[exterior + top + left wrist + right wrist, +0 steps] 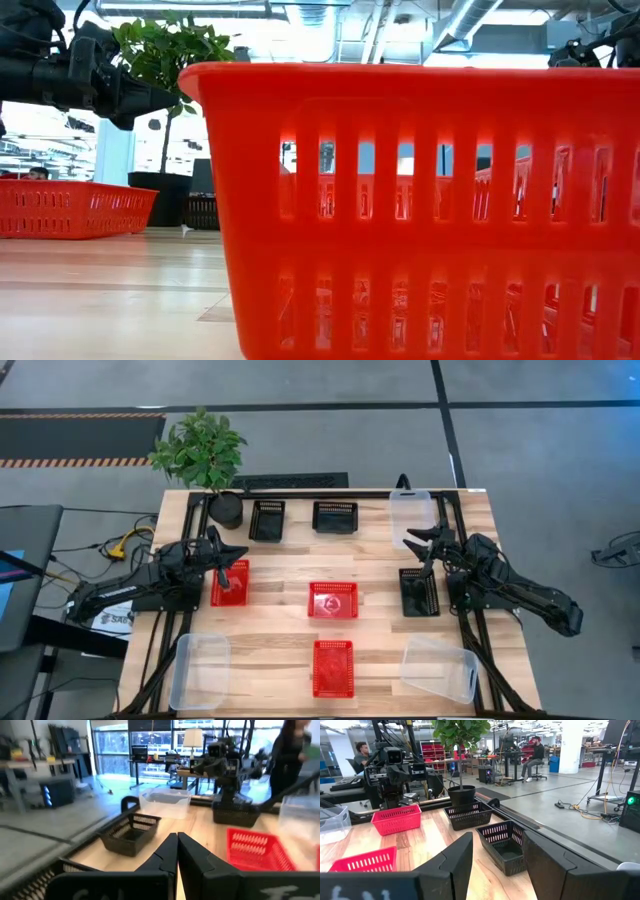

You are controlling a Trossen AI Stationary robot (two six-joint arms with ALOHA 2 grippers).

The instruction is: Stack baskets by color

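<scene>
While no basket is held, the left gripper (pixel 237 553) is kept pinched shut over a red basket (pixel 230 583); the right gripper (pixel 416 538), parted and empty, is poised probably above a black basket (pixel 419 591).

A grey concrete floor (pixel 520 460) crossed by dark seams is seen around the light wooden table (pixel 280 575). A black-and-orange striped mat (pixel 70 440) lies beyond. Tall glazed windows (pixel 115 750), desks and a white-shaded lamp (pixel 192 737) fill the bright workshop.
</scene>
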